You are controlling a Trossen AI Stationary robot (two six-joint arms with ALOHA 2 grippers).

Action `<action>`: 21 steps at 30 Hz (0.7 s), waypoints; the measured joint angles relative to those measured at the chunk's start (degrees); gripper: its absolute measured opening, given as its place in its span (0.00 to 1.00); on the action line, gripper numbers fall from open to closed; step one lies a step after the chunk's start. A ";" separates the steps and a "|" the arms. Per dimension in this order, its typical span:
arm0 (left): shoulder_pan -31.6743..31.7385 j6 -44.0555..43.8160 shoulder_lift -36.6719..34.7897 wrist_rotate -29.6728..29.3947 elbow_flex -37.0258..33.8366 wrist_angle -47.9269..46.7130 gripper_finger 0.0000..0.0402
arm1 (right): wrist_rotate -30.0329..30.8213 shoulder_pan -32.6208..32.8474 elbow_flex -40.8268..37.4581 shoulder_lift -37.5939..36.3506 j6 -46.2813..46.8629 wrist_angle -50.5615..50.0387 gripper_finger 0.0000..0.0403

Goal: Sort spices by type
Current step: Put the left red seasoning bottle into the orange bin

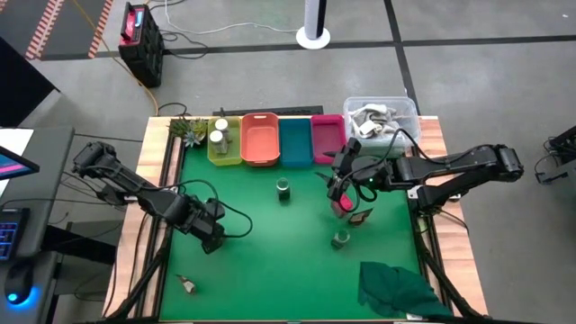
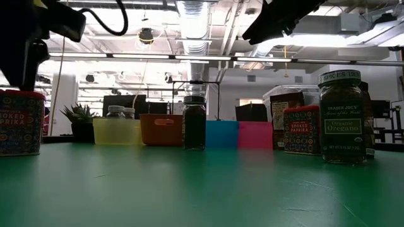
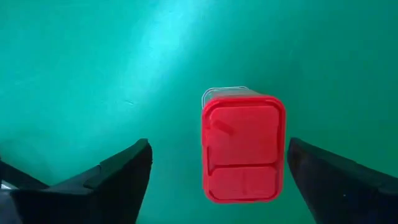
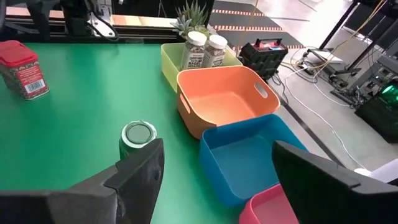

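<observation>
A red-lidded spice tin [image 3: 242, 149] stands upright on the green mat. My left gripper [image 3: 219, 146] points down over it, open, one finger on either side and clear of the tin. In the high view my left gripper [image 1: 211, 229] hides this tin. My right gripper [image 1: 346, 183] hangs open over the mat's middle right, holding nothing; a second red tin [image 1: 344, 205] stands just below it. Green-lidded jars stand at the mat's middle [image 1: 283, 187] and nearer the front [image 1: 340, 238]. Two white-capped jars [image 4: 205, 50] stand in the yellow tray [image 1: 225, 151].
Along the mat's far edge stand the yellow tray, then orange [image 1: 259, 139], blue [image 1: 295, 142] and pink [image 1: 327, 139] trays, and a clear box [image 1: 380, 117]. A dark green cloth [image 1: 400, 288] lies at the front right. A small item [image 1: 187, 285] lies at the front left.
</observation>
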 joint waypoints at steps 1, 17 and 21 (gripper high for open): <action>-0.02 0.02 0.00 0.00 0.00 0.36 0.90 | 0.00 -0.01 0.00 0.00 -0.03 0.08 0.81; 0.99 0.38 0.00 -1.52 -5.89 6.40 0.95 | 0.00 -0.02 0.00 0.00 -0.18 0.19 0.81; 0.96 1.74 0.00 -1.49 -6.52 6.57 0.88 | -0.01 0.00 0.00 0.00 -0.16 0.19 0.81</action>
